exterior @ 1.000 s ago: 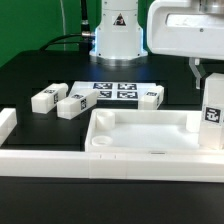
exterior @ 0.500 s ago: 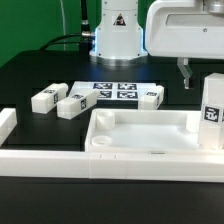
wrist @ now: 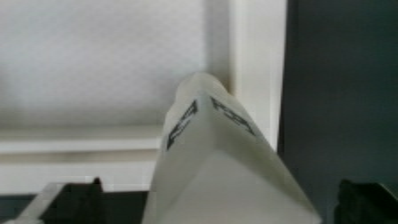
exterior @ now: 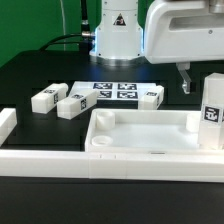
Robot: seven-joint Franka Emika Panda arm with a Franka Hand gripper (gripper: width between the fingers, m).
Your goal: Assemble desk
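Note:
The white desk panel [exterior: 140, 117] lies at the front with its raised rim up, a round socket [exterior: 100, 143] at its near corner. One tagged white leg [exterior: 213, 112] stands upright at the panel's corner on the exterior view's right. My gripper [exterior: 210, 86] is open and straddles the top of this leg; one finger [exterior: 184, 80] hangs apart from it. In the wrist view the leg [wrist: 217, 150] rises between the two dark fingertips [wrist: 71, 203], with gaps on both sides, above the panel [wrist: 107, 60]. Three more legs [exterior: 47, 98] [exterior: 72, 102] [exterior: 150, 95] lie on the black table.
The marker board [exterior: 113, 90] lies flat behind the panel, between the loose legs. Long low white border bars run along the front [exterior: 50, 163] and the exterior view's left [exterior: 8, 122]. The robot's base [exterior: 117, 35] stands at the back.
The visible finger has moved away from the upright leg, toward the exterior view's left: the jaws have opened. The leg stays standing in place.

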